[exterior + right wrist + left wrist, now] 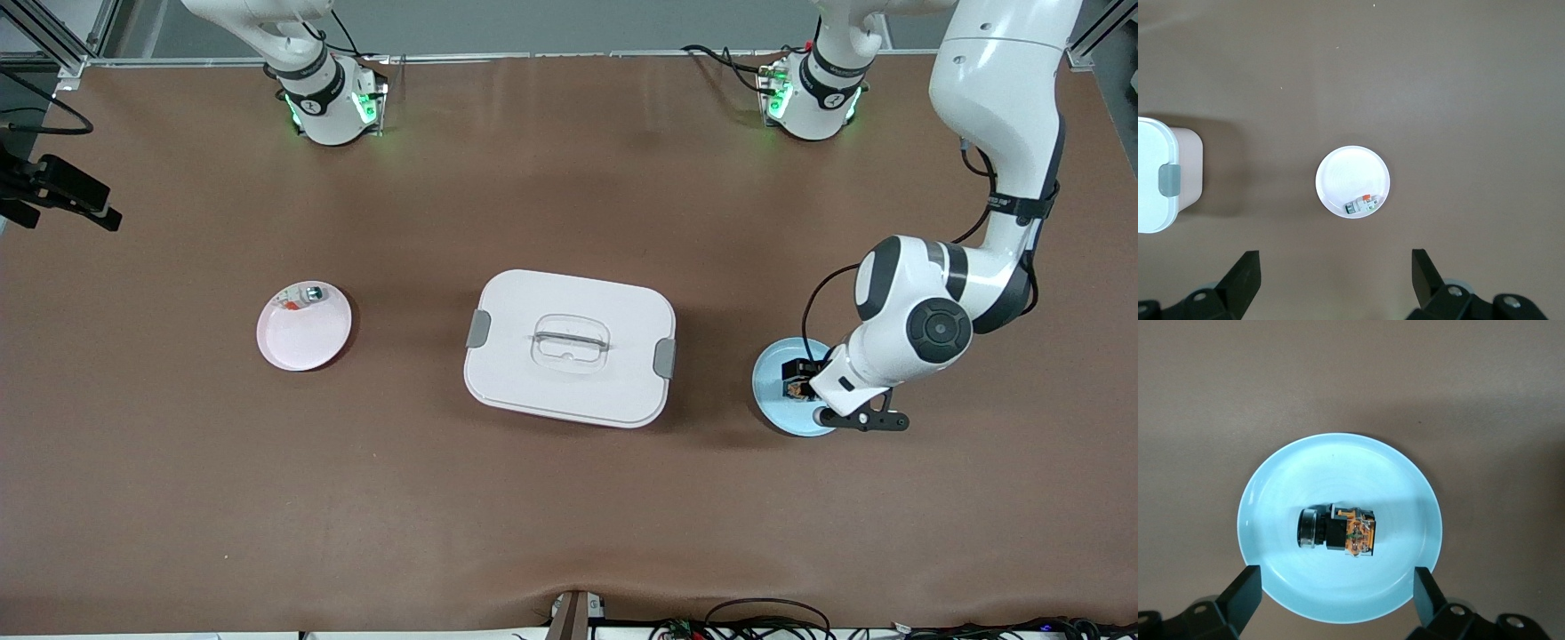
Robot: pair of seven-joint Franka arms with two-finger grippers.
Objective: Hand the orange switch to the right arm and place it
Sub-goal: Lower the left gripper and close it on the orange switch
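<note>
Switch point(1338, 531) lies mid-plate point(1405, 493), rim clear, under left pincer point(1338, 597), both pincers spread apart.

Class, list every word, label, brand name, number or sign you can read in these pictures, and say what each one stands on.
None can be read.
Left arm's band: small print, too small to read.
Rings on both arm bases: marks too small to read.
Orange switch, blue plate, white box, pink plate: no text shows.
</note>
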